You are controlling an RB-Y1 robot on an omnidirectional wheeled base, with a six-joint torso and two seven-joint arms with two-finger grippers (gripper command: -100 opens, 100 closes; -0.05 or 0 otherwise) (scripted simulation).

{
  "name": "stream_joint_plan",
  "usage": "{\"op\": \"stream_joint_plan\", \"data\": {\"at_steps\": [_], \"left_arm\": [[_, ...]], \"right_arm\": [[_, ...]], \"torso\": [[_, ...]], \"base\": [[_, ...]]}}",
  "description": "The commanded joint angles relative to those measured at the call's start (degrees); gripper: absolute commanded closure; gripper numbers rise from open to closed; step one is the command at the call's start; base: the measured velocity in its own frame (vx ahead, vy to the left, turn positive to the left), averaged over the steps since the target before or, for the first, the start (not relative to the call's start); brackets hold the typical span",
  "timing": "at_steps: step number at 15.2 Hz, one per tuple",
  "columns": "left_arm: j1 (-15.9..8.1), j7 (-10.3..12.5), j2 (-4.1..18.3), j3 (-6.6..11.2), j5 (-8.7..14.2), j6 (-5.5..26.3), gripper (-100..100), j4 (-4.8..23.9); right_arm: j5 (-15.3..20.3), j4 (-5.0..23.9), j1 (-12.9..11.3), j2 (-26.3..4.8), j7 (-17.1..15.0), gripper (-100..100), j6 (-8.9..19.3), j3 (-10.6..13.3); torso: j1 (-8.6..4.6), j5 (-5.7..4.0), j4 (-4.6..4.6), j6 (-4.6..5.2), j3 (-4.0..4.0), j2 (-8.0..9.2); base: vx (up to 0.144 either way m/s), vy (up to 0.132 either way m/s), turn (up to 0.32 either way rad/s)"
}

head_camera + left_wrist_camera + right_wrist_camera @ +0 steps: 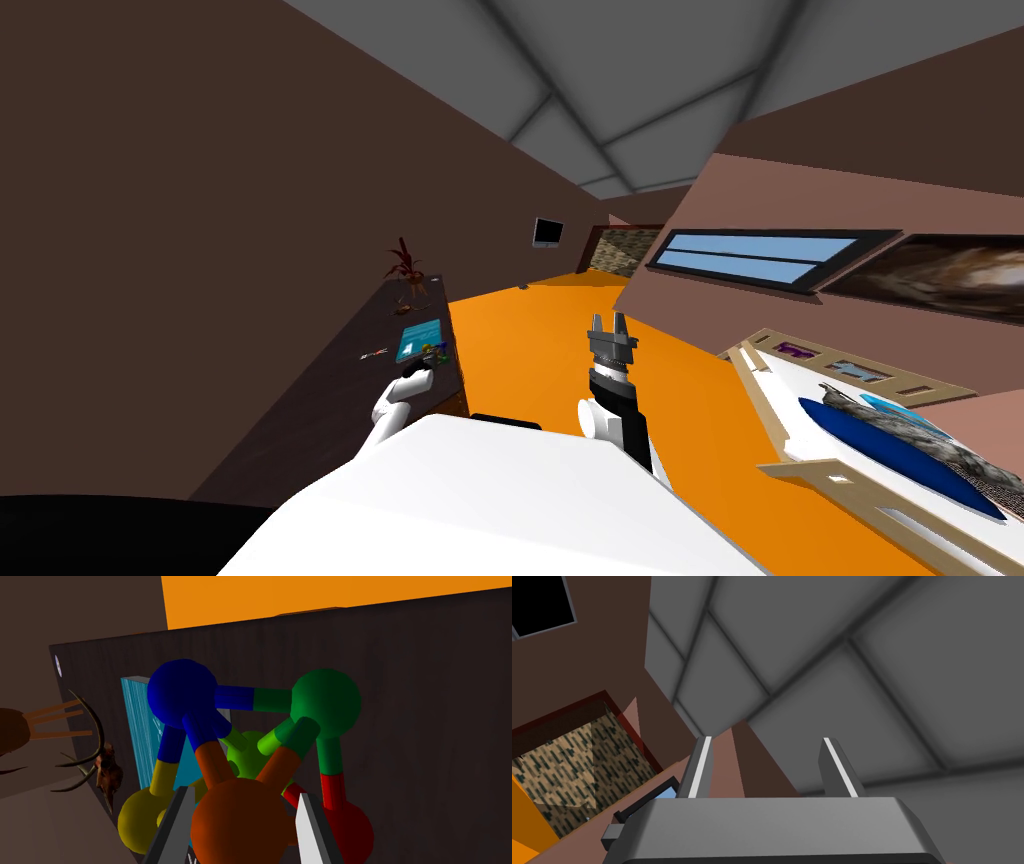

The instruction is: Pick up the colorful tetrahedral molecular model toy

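From above, a long dark counter (392, 318) runs along the brown wall (200, 200) on the robot's left, with orange floor (560, 330) spreading past it to the far end of the room. A plant (405, 266) stands at the far part of the counter, and a teal slab (420, 338) lies nearer. The toy (436, 350) sits small at that slab's near corner, with the left gripper (419, 371) right at it. On the other side there is a long window (760, 255) in the wall, under a grey panelled ceiling (620, 80). The right gripper (608, 322) is held up over the floor, well apart from the counter.

The left wrist camera shows the toy (245, 751) resting on the dark counter top (425, 701), balls of blue, green, yellow, red and lime joined by rods, just by the teal slab (137, 726). The left gripper (244, 792) has its jaws apart, one on each side of the orange ball, close against it.

At the right wrist, the right gripper (767, 739) has its jaws apart with nothing between them
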Motion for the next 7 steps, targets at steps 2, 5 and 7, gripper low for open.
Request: {"op": "stream_joint_plan", "data": {"at_steps": [2,5,7], "left_arm": [[1.88,-0.42,-0.04,-0.61,0.8,1.3,100,-3.11],[3.59,-0.65,-0.07,-1.08,1.58,2.42,100,-5.73],[3.42,-0.66,-0.1,-1.04,1.43,2.24,100,-5.4]], "right_arm": [[0.0,0.0,0.0,0.0,0.0,0,0.0,0.0],[0.0,0.0,0.0,0.0,0.0,0,0.0,0.0],[0.0,0.0,0.0,0.0,0.0,0,0.0,0.0]], "torso": [[-0.05,-0.02,0.01,0.0,0.01,0.01],[-0.12,-0.06,0.04,-0.01,0.04,0.04],[-0.12,-0.06,0.07,-0.02,0.07,0.06]], "base": [[0.01,-0.027,0.009],[0.011,-0.027,0.012],[0.008,-0.017,0.009]]}}
